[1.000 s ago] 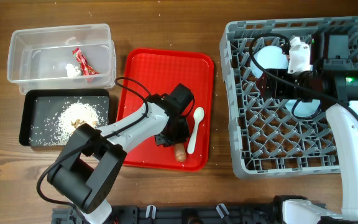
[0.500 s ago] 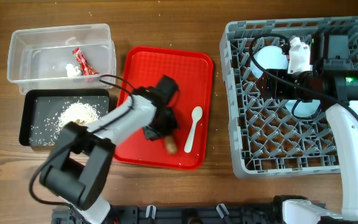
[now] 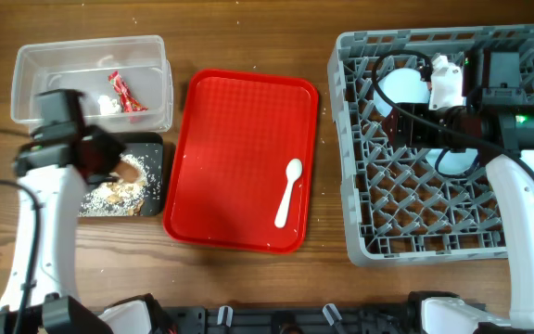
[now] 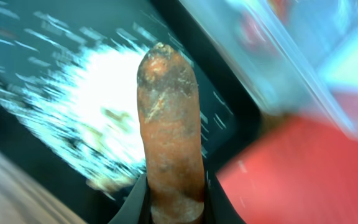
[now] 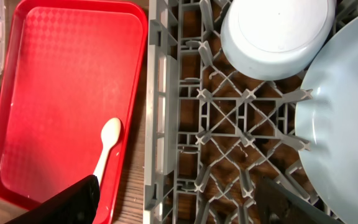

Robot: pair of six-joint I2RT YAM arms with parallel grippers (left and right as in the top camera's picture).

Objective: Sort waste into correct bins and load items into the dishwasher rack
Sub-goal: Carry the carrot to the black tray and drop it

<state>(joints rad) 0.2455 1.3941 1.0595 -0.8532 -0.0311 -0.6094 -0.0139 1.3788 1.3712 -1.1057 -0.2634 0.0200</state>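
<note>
My left gripper (image 3: 109, 162) is shut on the orange carrot (image 4: 169, 130) and holds it above the black tray (image 3: 152, 141), over the whitish rice scraps (image 4: 98, 112). In the left wrist view the jaws (image 4: 169, 196) pinch the carrot's lower end. The clear tub (image 3: 91, 56) holds the red wrapper (image 3: 123, 91). The white spoon (image 3: 289, 192) lies on the red tray (image 3: 239, 121). My right gripper (image 5: 185, 205) is open and empty over the grey rack (image 3: 434, 232). A bowl (image 5: 275, 34) and the blue plate (image 5: 347, 112) stand in the rack. The yellow cup is out of view.
The red tray sits between the bins and the rack, and the spoon also shows in the right wrist view (image 5: 107, 146). A strip of bare wooden table (image 3: 327, 186) separates the red tray from the rack. The right arm covers the rack's back right part.
My left gripper has carried the carrot from the red tray leftward to above the black tray. The right arm has not moved.
</note>
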